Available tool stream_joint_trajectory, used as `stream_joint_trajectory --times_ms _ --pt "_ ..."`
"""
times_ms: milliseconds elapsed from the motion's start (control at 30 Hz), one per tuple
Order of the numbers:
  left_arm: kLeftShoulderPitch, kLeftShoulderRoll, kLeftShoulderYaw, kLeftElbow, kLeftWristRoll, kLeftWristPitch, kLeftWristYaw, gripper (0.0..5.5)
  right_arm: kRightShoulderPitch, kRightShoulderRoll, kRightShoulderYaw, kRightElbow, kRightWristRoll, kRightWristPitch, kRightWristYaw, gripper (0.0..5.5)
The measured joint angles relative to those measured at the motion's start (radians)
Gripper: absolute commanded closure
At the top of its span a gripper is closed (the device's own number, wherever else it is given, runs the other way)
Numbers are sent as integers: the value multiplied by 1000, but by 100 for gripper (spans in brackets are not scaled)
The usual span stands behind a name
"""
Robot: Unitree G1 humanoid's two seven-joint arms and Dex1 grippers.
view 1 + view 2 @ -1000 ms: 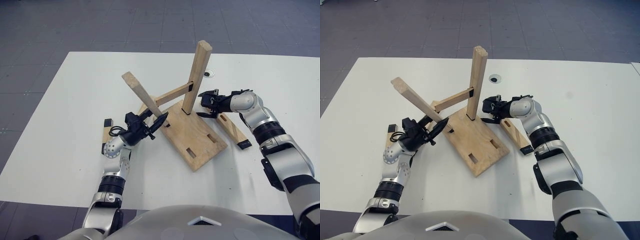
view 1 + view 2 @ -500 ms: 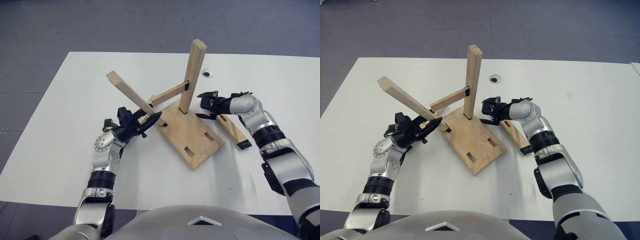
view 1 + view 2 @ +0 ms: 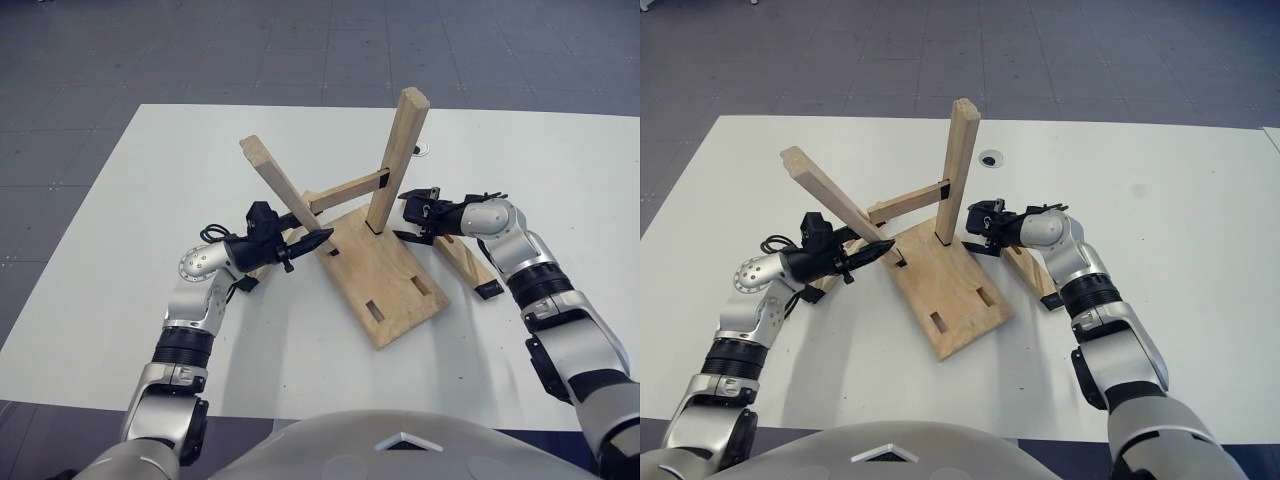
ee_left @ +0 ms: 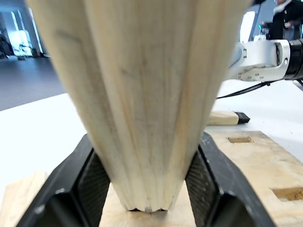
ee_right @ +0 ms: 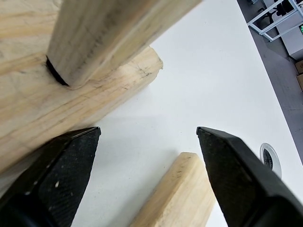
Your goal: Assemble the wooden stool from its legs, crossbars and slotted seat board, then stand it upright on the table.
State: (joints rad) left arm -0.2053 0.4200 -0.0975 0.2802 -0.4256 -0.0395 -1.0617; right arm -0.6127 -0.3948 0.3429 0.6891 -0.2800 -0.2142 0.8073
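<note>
The slotted seat board [image 3: 392, 282] lies flat on the white table [image 3: 150, 200]. One leg [image 3: 398, 155] stands upright in it, joined by a crossbar [image 3: 350, 187] to a second leg [image 3: 283, 188] that leans away to the left. My left gripper [image 3: 322, 238] is shut on the leaning leg [image 4: 142, 94] just above the board, with the fingers [image 4: 87, 187] pressed on both sides. My right gripper [image 3: 413, 219] hangs open beside the foot of the upright leg [image 5: 99, 28], touching nothing. A loose leg [image 3: 466, 262] lies on the table under the right wrist.
Another loose wooden piece [image 3: 823, 283] lies partly hidden under my left forearm. A round cable hole [image 3: 987, 157] sits in the table behind the upright leg. Two open slots [image 3: 375, 310] show in the board's near half. The near and far right of the table are bare.
My left elbow has swung out to the left while the gripper kept its hold. The leaning leg tipped left, then came back. The right gripper stayed by the upright leg.
</note>
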Motion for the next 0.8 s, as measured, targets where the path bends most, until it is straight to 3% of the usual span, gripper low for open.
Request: stream_joint_trajectory --times_ms 233,567,800 --pt "-45 58 -15 -47 -11 212 11 345 37 -2 -8 -56 1 23 -21 174" --pt "-17 102 -66 -129 7 199 17 345 47 -4 -7 -68 0 37 -20 174" --pt "-33 120 -67 -209 18 299 50 345 66 -6 -10 -95 6 55 -30 174"
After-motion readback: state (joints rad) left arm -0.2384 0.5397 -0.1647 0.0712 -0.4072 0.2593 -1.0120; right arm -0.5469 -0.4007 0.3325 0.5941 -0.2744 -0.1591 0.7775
